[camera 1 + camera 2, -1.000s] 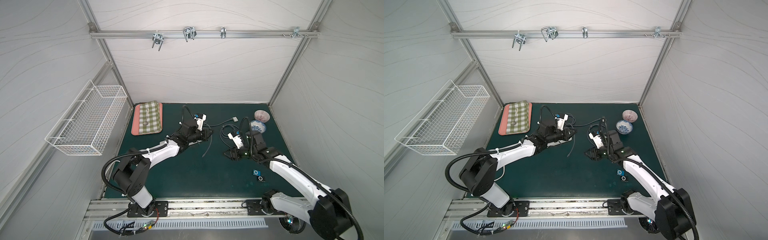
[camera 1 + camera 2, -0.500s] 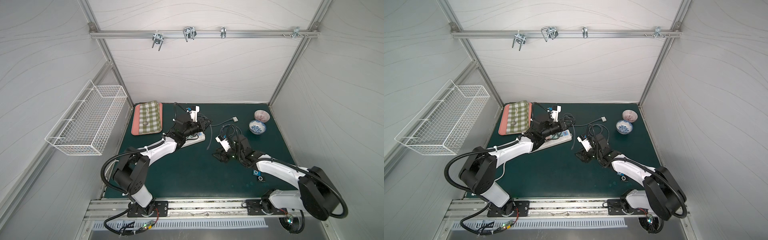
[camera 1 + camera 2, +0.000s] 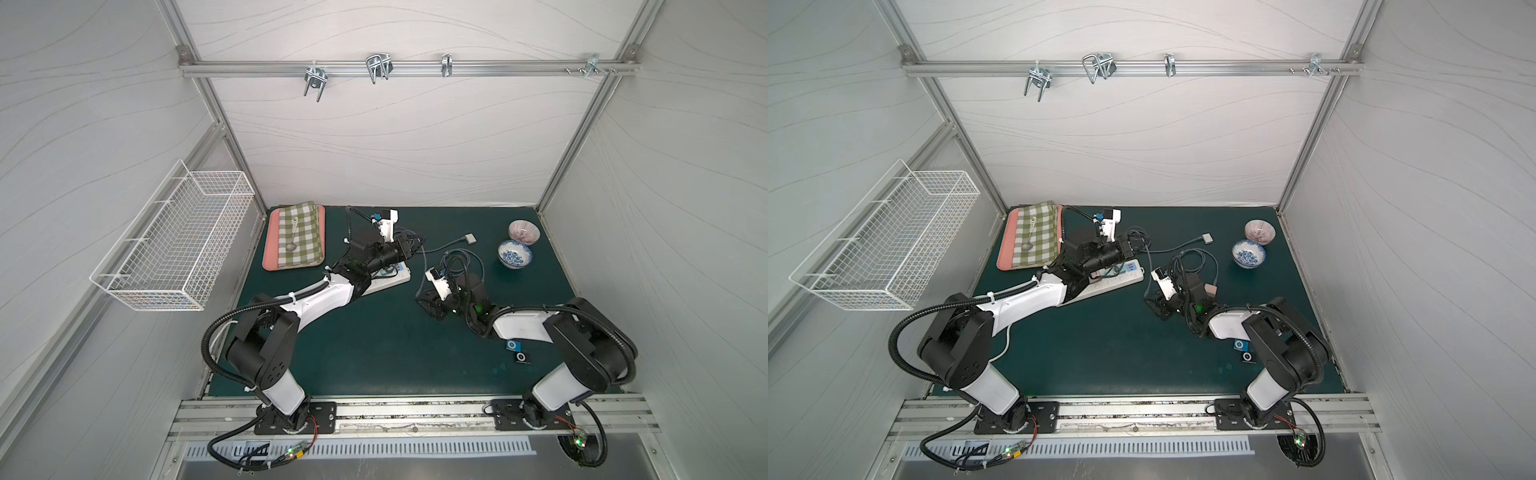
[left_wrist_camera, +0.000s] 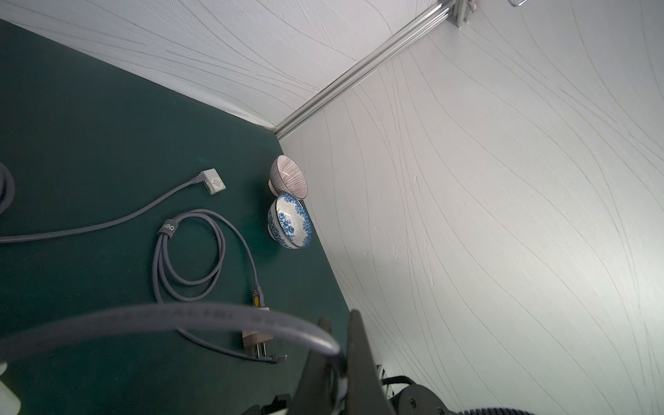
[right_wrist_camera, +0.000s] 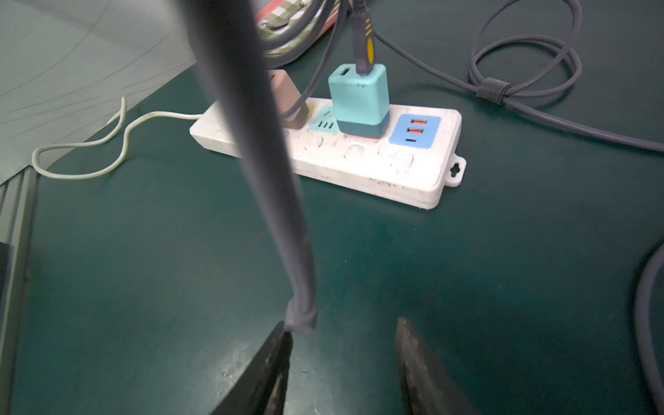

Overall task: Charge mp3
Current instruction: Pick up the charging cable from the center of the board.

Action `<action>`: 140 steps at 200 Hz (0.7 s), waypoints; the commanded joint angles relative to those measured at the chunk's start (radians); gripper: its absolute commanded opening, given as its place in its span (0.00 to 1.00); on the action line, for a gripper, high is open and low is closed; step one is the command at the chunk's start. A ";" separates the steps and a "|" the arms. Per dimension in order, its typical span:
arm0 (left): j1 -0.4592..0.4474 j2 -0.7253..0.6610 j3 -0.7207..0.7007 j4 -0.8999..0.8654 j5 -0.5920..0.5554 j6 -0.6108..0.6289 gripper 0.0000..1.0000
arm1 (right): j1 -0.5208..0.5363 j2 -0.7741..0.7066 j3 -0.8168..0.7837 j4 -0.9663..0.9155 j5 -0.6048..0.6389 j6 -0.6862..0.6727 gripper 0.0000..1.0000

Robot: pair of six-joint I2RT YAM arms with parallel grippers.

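A small blue mp3 (image 3: 513,345) and a black mp3 (image 3: 522,357) lie on the green mat beside my right forearm. A white mp3 (image 4: 214,182) lies at the back with a grey cable (image 4: 107,222) plugged into it. My left gripper (image 4: 339,316) is shut on a grey cable (image 4: 215,316) above the white power strip (image 3: 390,282). My right gripper (image 5: 341,323) is low over the mat in the middle, open. A grey cable's end (image 5: 301,316) touches one fingertip (image 5: 282,334). A teal charger (image 5: 359,100) with a cable in it sits in the strip.
A coiled grey cable (image 4: 190,251) with a brown plug (image 4: 251,337) lies behind my right gripper. A pink bowl (image 3: 523,230) and a blue bowl (image 3: 514,254) stand at the back right. A pink tray (image 3: 270,249) with checked cloth lies back left. A wire basket (image 3: 174,237) hangs on the left wall.
Both grippers have shifted left. The right arm has folded back at the elbow. The left gripper has carried its cable over the power strip, which now shows.
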 commanded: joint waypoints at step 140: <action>0.000 -0.005 -0.016 0.113 -0.015 -0.021 0.00 | -0.041 0.006 -0.037 0.178 -0.111 0.075 0.10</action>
